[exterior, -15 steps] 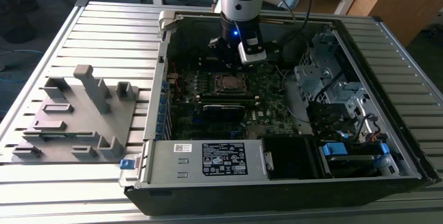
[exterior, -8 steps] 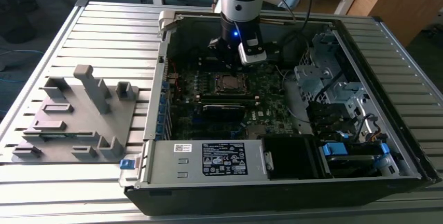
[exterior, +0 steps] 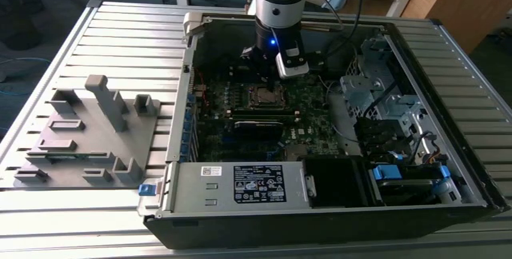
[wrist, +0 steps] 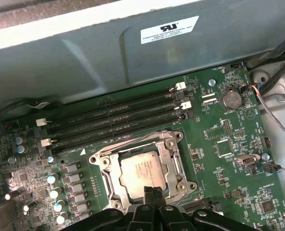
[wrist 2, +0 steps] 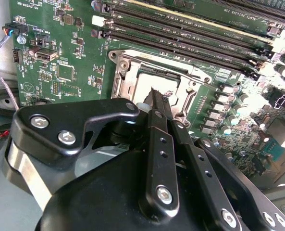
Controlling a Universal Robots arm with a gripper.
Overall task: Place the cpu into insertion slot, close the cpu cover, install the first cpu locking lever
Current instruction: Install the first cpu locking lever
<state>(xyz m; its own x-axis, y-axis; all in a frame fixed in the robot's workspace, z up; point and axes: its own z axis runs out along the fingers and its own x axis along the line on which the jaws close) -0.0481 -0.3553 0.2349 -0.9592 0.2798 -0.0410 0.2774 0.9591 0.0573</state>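
My pincer: my gripper [wrist: 153, 191] hangs inside the open computer case [exterior: 448, 43], fingers pressed together with nothing between them, tips just over the near edge of the socket
The cpu: the cpu [wrist: 141, 169] lies flat in the socket directly beyond my fingertips [wrist 2: 154, 96], its dull silver top facing up
The cpu cover: the cpu cover [wrist: 168, 163] lies down flat around the chip, framing it, right under and ahead of my tips
Board: the motherboard [wrist: 224, 144] spreads out beneath me, with the memory slots [wrist: 113, 120] past the socket from my tips
Outside the case: a grey fixture block [exterior: 84, 133] rests on the slatted table [exterior: 48, 223], well apart from me
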